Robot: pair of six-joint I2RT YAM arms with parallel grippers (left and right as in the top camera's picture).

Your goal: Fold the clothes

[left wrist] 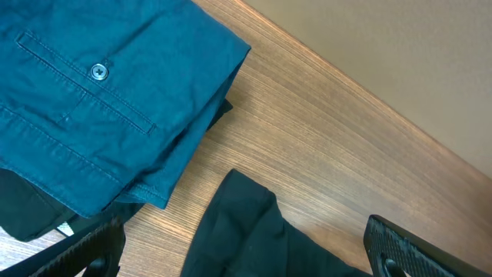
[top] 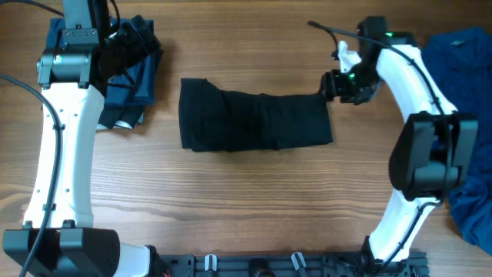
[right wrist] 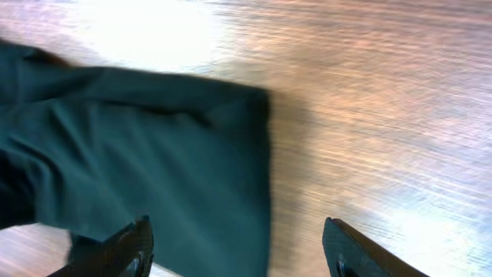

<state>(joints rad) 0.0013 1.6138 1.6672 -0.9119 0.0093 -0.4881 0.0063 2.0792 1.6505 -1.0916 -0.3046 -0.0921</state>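
The black garment lies folded into a flat rectangle at the middle of the wooden table, its long side running left to right. The right gripper sits at the garment's far right corner, its 2 fingers spread apart over the cloth's edge, pinching nothing. At the table's left, the left gripper hangs wide open above a folded blue garment with a buttoned pocket. Another blue garment is heaped loosely at the right edge.
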